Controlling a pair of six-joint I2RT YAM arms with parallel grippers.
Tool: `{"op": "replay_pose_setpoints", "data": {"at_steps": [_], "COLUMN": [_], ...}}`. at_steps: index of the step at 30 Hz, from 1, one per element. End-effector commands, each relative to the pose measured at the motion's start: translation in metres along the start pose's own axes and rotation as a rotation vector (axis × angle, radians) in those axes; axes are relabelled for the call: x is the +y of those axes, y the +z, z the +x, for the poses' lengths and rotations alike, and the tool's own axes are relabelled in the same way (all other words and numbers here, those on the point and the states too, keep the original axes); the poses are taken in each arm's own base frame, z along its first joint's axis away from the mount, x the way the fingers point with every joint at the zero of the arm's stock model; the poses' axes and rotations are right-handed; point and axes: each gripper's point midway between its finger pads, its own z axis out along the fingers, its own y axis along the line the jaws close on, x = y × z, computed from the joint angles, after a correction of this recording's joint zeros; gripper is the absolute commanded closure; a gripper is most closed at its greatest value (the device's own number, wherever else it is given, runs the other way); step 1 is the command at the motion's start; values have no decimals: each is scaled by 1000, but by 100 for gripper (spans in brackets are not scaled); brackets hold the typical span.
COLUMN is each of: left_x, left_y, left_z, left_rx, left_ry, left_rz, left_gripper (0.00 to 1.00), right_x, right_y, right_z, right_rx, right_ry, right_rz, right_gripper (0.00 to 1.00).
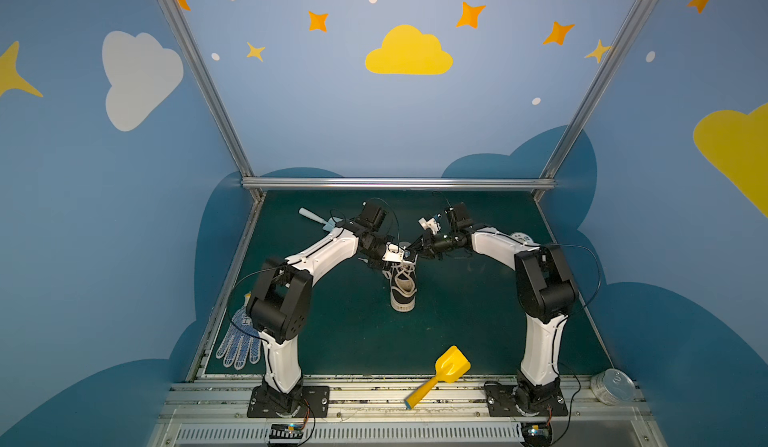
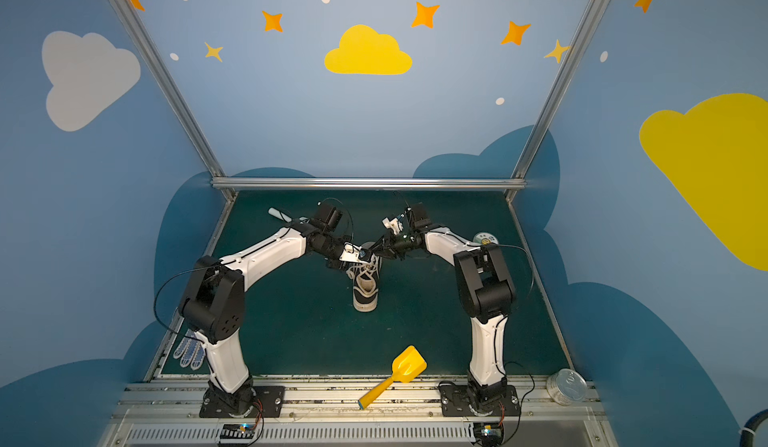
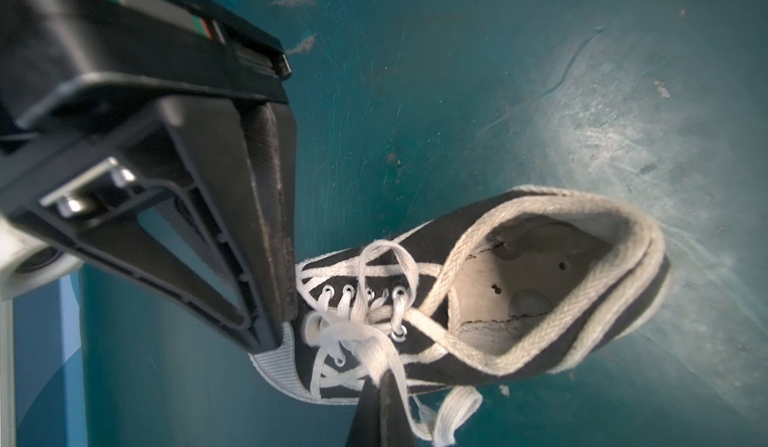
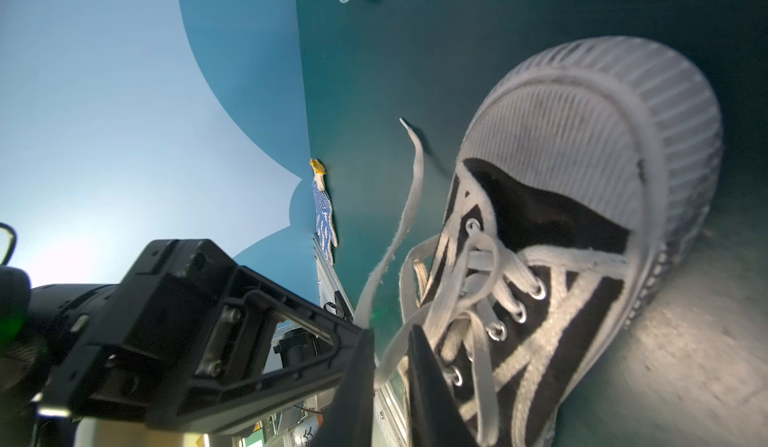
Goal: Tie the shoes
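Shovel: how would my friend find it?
On the dark green table, look at the near edge between the two arm bases. The shovel lies there, handle across the metal rail. It is bright yellow with a blue handle end; the glove is blue and white, the tin silver.

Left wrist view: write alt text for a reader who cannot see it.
A black canvas sneaker with cream laces sits on a dark green table, its opening facing the camera. The right gripper points at the toe end, and the left gripper, fingers closed, reaches the laces from the frame edge.
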Motion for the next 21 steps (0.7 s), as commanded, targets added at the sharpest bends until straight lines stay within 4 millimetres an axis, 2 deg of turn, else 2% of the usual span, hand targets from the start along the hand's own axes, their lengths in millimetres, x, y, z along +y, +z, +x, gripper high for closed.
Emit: {"op": "replay_pose_setpoints", "data": {"at_steps": [1, 10, 14, 21], "left_x": [-11, -18, -20, -18], "left_y": [5, 16, 21, 25], "left_z": [-2, 1, 2, 3], "left_rx": [-10, 20, 38, 49], "left_ry": [-14, -16, -22, -47], "left_rz": [43, 75, 93, 104], "left_gripper": [97, 97, 97, 97], "right_x": [8, -14, -25, -32], "right_y": [-11, -23, -21, -15], "right_z": [2, 12, 20, 27], "right_rx": [-14, -35, -29, -13], "right_ry": [-8, 49, 77, 96], "right_rz": [-16, -6, -13, -32], "right_gripper": [83, 86, 90, 94]}}
